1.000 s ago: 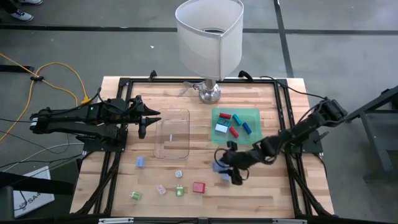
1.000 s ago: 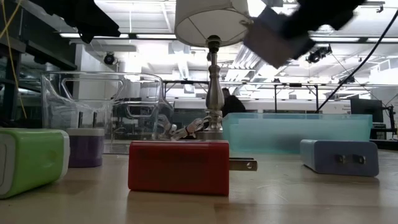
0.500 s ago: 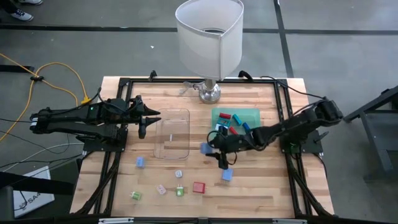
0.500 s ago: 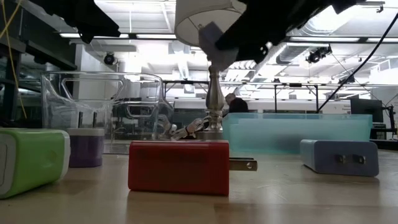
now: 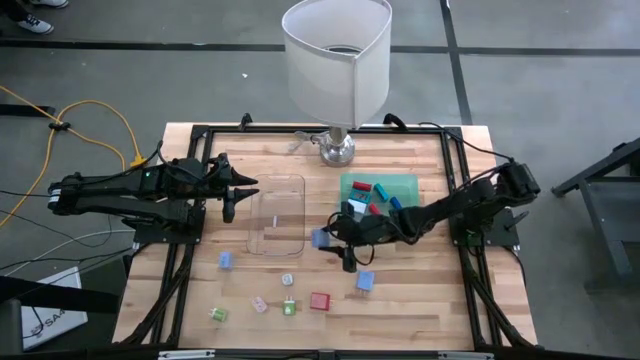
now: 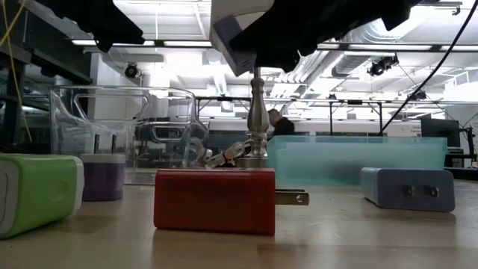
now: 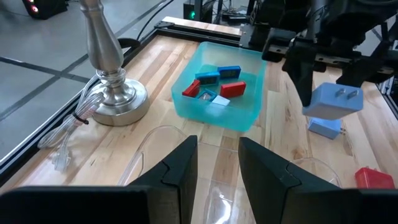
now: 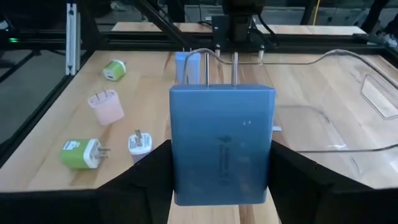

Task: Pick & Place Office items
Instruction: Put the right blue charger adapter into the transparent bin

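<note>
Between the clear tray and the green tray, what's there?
In the high view, the right claw hangs there, shut on a pale blue charger, between clear tray and green tray.

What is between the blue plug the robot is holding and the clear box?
Nothing visible. The right gripper holds the blue plug in the air just beside the clear box, whose top is open. The other plugs lie on the table nearer the front edge, away from that gap. The left gripper waits at the box's far side.

A pale blue charger (image 8: 221,143) sits between black fingers (image 8: 144,174); red (image 6: 214,200) and green (image 6: 37,193) chargers lie on the light wooden worktop (image 5: 410,290).
</note>
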`<action>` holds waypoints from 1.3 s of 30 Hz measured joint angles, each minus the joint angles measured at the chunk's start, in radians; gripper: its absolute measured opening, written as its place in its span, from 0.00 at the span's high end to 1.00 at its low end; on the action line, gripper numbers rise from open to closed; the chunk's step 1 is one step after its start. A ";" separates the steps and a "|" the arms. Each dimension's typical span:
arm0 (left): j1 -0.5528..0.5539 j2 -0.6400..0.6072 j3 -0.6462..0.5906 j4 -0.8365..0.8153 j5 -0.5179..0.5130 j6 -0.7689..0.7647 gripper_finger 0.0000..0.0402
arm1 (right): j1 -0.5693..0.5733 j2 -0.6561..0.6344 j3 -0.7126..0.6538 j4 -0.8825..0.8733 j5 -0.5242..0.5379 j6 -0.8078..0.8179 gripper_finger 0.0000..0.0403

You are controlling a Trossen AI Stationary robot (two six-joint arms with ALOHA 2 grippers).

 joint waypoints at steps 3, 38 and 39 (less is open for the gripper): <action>0.000 0.000 0.000 0.000 0.000 0.000 0.73 | 0.001 0.000 0.000 0.028 -0.001 -0.001 0.51; -0.002 0.129 0.000 0.264 0.242 -0.054 0.73 | -0.003 -0.001 0.000 0.206 0.004 -0.057 0.51; -0.002 0.155 0.000 0.292 0.246 -0.054 0.73 | -0.003 -0.001 0.000 0.206 0.004 -0.060 0.51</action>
